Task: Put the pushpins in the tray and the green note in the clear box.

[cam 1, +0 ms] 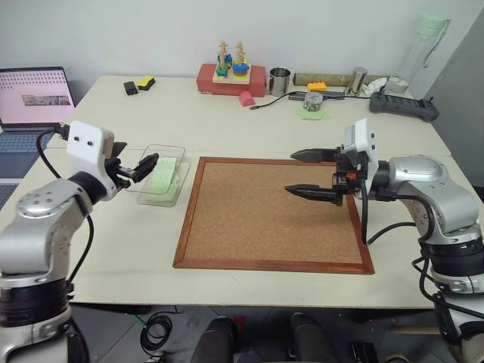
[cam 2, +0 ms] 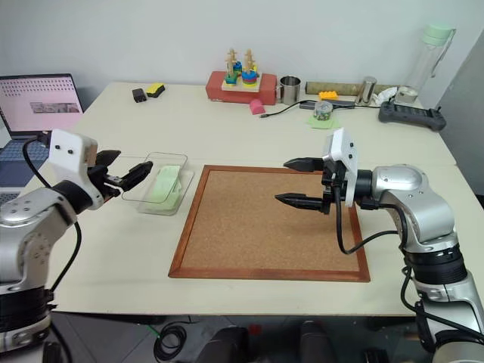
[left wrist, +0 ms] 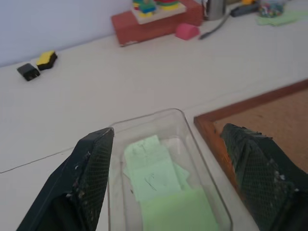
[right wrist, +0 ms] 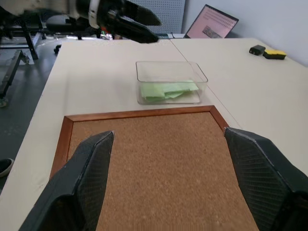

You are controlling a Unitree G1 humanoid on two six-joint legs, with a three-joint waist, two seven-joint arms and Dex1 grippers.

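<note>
Right, green note (left wrist: 166,192) is lying in the clear box (cam 1: 157,175), flat on the bottom on top of a couple of other pale green slips. That half of the task reads as done to us.

Our left gripper (cam 1: 134,170) hangs at the box's near-left end, jaws spread and empty, nothing between them in the left wrist view. We'd judge that as a release pose: spread wide so the paper doesn't cling and lift out.

Our right gripper (cam 1: 310,174) hovers over the cork board (cam 1: 272,219), jaws also spread wide and empty, pointing across toward the box. Likely parked there to stay out of the left arm's way.

Pushpins: we can't find them. The board surface looks bare in the head views and the right wrist view, and pins that small could easily be missed. We can't pick out the tray among the clutter at the far edge of the worktop (cam 1: 227,121) either.

Risk: the box sits just beside the board's frame, so a sloppy left-arm retreat could nudge it.
</note>
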